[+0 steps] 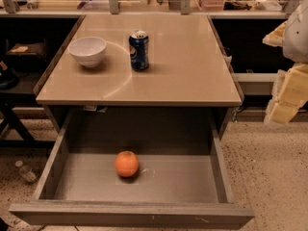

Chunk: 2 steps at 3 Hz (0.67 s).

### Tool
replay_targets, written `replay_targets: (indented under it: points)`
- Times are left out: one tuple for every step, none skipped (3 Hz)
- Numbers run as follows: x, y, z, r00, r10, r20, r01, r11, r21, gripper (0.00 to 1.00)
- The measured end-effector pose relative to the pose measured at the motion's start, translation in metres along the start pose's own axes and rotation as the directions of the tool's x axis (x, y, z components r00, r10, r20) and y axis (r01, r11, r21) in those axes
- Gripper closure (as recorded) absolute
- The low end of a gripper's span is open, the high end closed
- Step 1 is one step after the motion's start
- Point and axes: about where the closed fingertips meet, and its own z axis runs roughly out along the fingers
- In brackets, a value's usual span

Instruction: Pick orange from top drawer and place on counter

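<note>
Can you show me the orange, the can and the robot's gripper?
Orange (126, 163): camera view, middle of the fruit, in the drawer (192, 182).
Can (139, 50): camera view, its blue side, on the counter (192, 66).
Gripper (288, 100): camera view, its yellowish body, at right edge.

The arm (297, 28) shows only at the right edge of the scene, as a white rounded shell high up. Below it hangs the tool (288, 93), pale yellow and blocky, partly cut off by that edge.
</note>
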Motion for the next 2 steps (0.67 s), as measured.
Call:
replay_targets:
  points:
    - [-0.001,0.006,0.003,1.000,0.005,0.004,-0.005,1.0000,0.003,0.00]
    - [-0.014,0.033,0.017,0.999,0.013,0.029,-0.013,0.9998,-0.016,0.00]
